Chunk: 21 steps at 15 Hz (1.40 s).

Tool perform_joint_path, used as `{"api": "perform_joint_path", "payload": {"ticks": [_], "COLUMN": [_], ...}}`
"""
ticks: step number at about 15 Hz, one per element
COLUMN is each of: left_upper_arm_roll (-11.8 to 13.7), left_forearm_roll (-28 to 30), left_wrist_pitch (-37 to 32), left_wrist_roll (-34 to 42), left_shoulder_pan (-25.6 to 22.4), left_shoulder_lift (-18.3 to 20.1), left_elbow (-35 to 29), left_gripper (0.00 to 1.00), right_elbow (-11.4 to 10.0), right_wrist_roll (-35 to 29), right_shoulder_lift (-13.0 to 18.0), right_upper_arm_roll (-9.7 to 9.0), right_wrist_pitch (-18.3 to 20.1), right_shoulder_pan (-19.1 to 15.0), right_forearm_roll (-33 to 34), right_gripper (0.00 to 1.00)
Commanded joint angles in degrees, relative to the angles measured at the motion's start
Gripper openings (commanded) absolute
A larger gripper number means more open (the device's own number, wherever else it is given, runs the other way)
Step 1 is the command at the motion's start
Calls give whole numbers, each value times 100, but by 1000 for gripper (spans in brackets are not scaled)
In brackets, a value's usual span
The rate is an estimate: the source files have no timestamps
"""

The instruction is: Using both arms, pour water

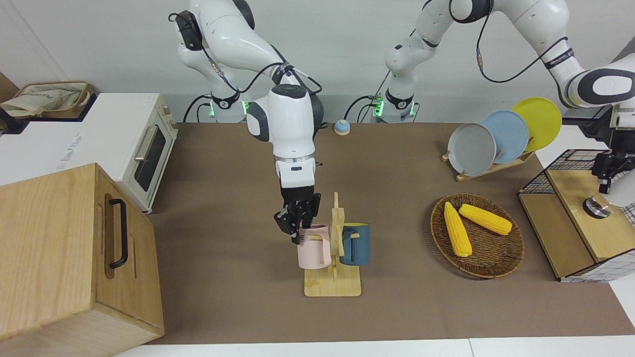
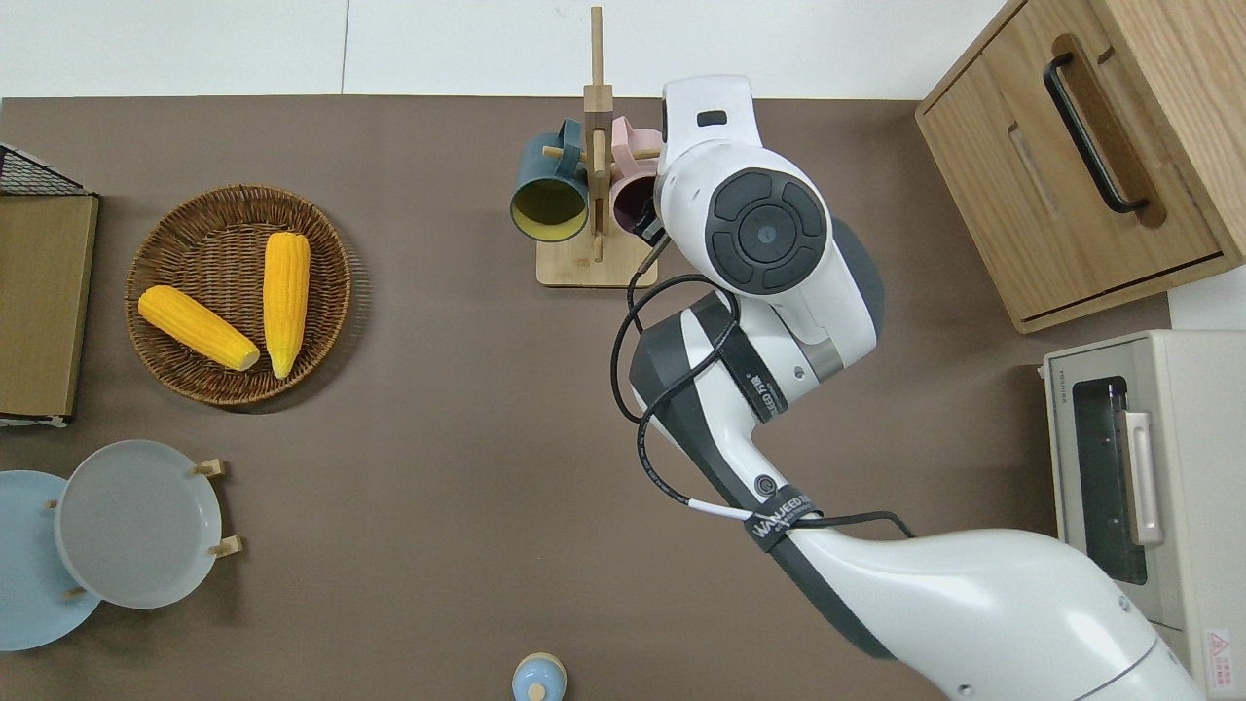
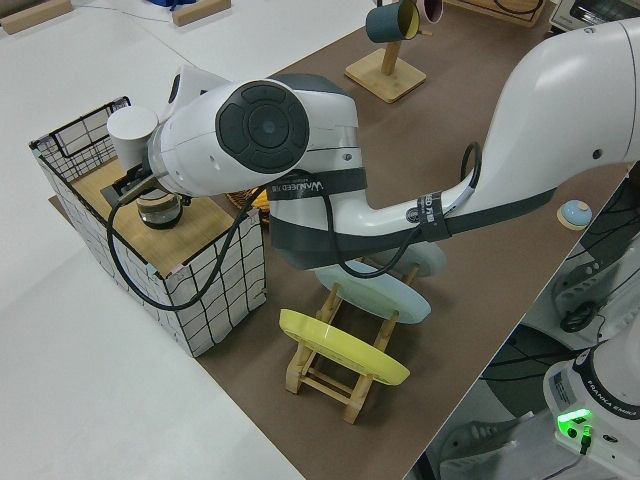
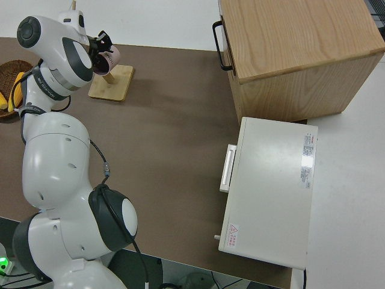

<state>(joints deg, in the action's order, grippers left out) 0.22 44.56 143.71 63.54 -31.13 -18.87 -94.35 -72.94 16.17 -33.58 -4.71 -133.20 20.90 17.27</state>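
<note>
Brown counter (image 1: 223, 277) carries a wooden mug rack (image 1: 333, 277) near its edge farthest from the robots. To free the pink mug (image 1: 313, 248), lift it cleanly along its peg. The right gripper (image 1: 296, 221) is at its rim, jaws closing on it. The left gripper (image 1: 606, 173) hangs over a kettle (image 1: 597, 207); its jaws are open.

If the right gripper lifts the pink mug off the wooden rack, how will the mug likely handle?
The pink ceramic-looking mug is probably rigid, and breakable if dropped. It hangs by its handle on a peg of the wooden mug rack, so it may snag unless slid off along the peg. The right gripper is at its rim; a glossy wall might slip.
</note>
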Motion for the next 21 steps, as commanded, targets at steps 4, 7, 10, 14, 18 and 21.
{"api": "perform_joint_path", "payload": {"ticks": [4, 7, 10, 14, 18, 21], "left_upper_arm_roll": [-83, -83, -83, -83, -83, -83], "left_forearm_roll": [237, 229, 263, 264, 264, 264], "left_wrist_pitch": [360, 360, 369, 369, 360, 360], "left_wrist_roll": [177, 168, 168, 177, 177, 168], "left_shoulder_pan": [10, 1, 1, -7, -25, -25], "left_shoulder_lift": [50, 42, -2, -2, -2, 7], "left_elbow": [-233, -233, -233, -215, -215, -207], "left_gripper": [998, 991, 758, 224, 129, 129], "right_elbow": [157, 157, 157, 157, 157, 157], "right_wrist_roll": [-298, -351, -360, -395, -430, -430], "right_shoulder_lift": [-140, -149, -140, -149, -140, -140], "right_upper_arm_roll": [5, -4, -21, -21, -21, -21], "right_wrist_pitch": [-66, -66, -57, -57, -48, -39], "right_shoulder_pan": [19, 19, 19, 19, 19, 19], "right_forearm_roll": [49, 49, 40, 31, 31, 22], "right_gripper": [203, 115, 79, 65, 56, 54]}}
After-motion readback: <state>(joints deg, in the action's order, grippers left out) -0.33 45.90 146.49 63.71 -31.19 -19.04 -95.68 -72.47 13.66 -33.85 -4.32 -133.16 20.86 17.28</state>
